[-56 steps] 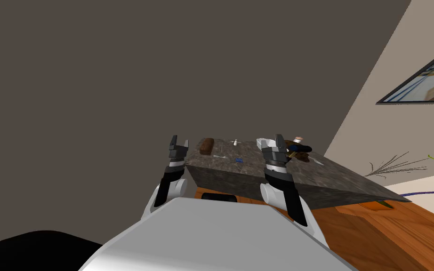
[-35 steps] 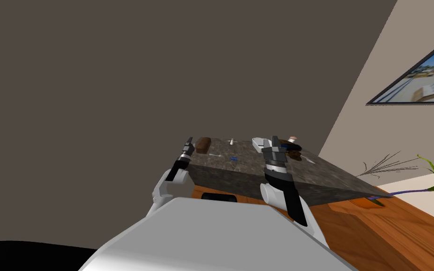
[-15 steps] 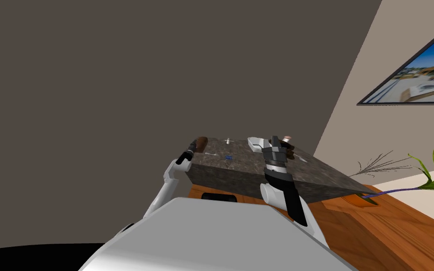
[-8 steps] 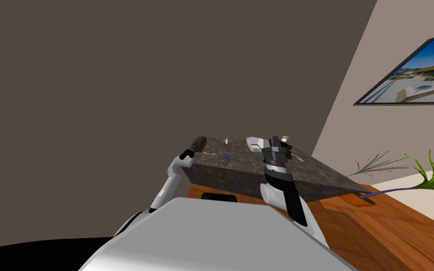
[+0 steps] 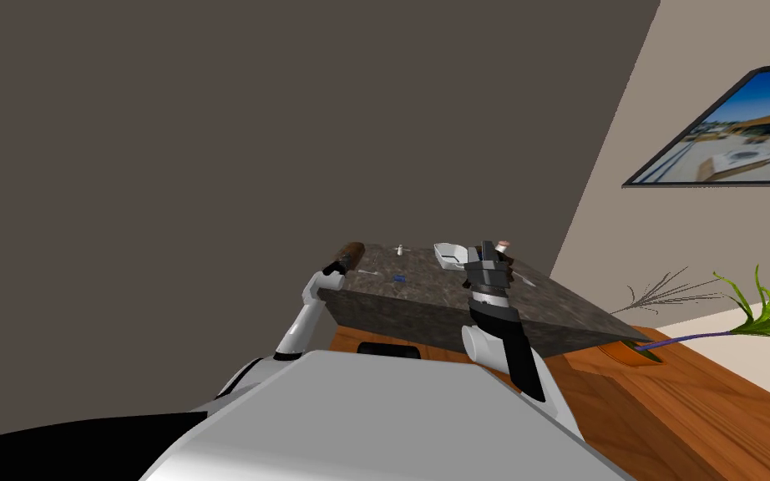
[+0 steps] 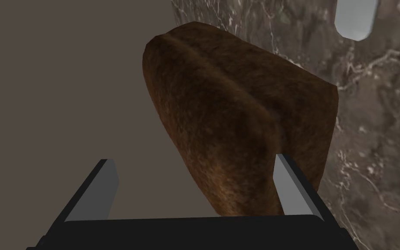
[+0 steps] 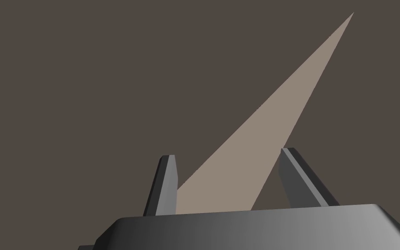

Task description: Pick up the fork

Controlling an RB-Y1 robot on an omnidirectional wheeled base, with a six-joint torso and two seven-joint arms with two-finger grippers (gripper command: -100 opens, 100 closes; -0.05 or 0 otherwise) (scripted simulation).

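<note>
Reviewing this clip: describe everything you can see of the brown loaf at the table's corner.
The brown loaf is a rounded, elongated block with a rough, mottled dark-brown surface and a shallow crease along its top. It looks whole and lies on the dark marbled table, at its far left corner by the edge. The left end effector is open at the loaf's near end; one finger overlaps its side, and I cannot tell whether it touches.

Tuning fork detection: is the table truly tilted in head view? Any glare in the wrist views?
Head view: the dark marble-topped table slants with the walls, so camera roll, not the table. Left wrist view: the brown rounded loaf looms near the open left pincer, evenly lit, no glare. Right wrist view: flat tones, no glare.
</note>
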